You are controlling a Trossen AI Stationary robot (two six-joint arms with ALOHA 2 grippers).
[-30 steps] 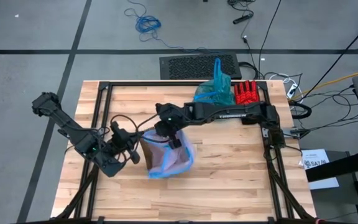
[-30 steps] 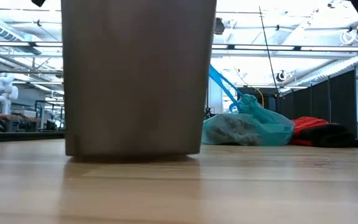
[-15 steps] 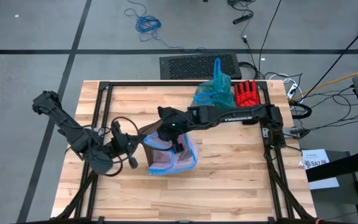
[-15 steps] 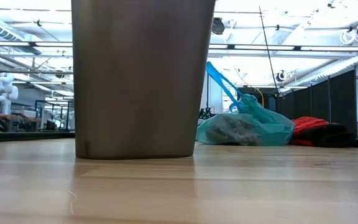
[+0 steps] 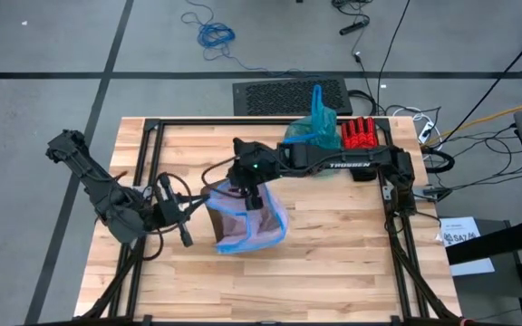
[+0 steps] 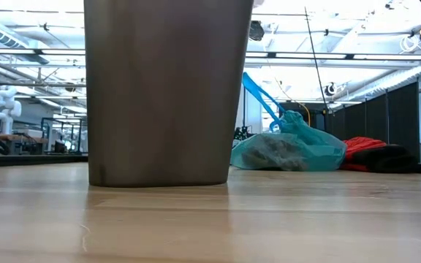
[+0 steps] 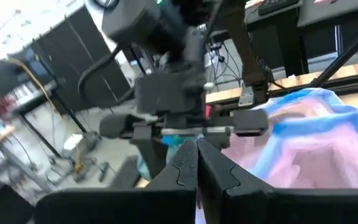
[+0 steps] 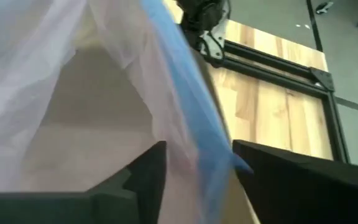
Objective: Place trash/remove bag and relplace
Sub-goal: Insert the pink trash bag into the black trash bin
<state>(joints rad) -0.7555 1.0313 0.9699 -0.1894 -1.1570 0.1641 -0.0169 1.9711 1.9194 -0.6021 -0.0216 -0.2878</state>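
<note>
Looks mostly done: the tied-off teal bag [image 5: 313, 129] full of trash sits at the bench's [image 5: 352, 254] far edge. Right claw [image 5: 254, 201], parted, straddles the pink liner's [image 5: 259, 228] rim on the bin [image 6: 163, 88]; left claw [image 5: 187, 238] is pinched closed, empty, beside it. Liner needs seating.

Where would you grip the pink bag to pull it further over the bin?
Probably the blue edge of the pink bag, from above: that hem stands loose over the bin rim, and the right gripper is open astride it.
</note>
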